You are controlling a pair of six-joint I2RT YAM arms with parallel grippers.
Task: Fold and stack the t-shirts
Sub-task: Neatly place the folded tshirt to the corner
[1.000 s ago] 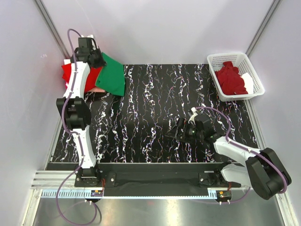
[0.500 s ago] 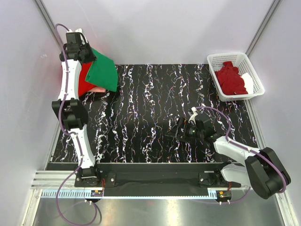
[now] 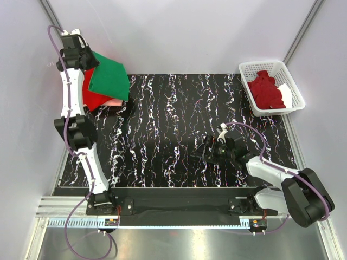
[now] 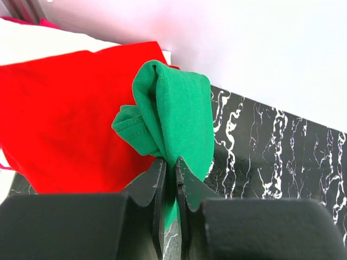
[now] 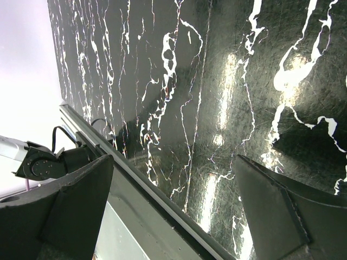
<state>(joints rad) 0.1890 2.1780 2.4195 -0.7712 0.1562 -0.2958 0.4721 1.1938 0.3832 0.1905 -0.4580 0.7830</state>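
Observation:
My left gripper [image 3: 81, 58] is shut on a folded emerald green t-shirt [image 3: 110, 77] and holds it lifted at the far left, over a bright red t-shirt [image 3: 92, 93] with a pale pink one [image 3: 114, 102] under it. In the left wrist view the green t-shirt [image 4: 173, 116] is pinched between the jaws [image 4: 169, 165], above the red t-shirt [image 4: 65, 114]. A dark maroon t-shirt [image 3: 265, 91] and a white one [image 3: 287, 95] lie in the white basket [image 3: 248, 69] at the far right. My right gripper [image 3: 209, 150] is open and empty, low over the mat.
The black marbled mat [image 3: 179, 124] covers the table. Grey walls close in on both sides and at the back. A metal rail [image 3: 179, 192] runs along the near edge and also shows in the right wrist view [image 5: 135, 179].
My left gripper has carried the green t-shirt up and to the left, over the red one. The right arm has stayed put.

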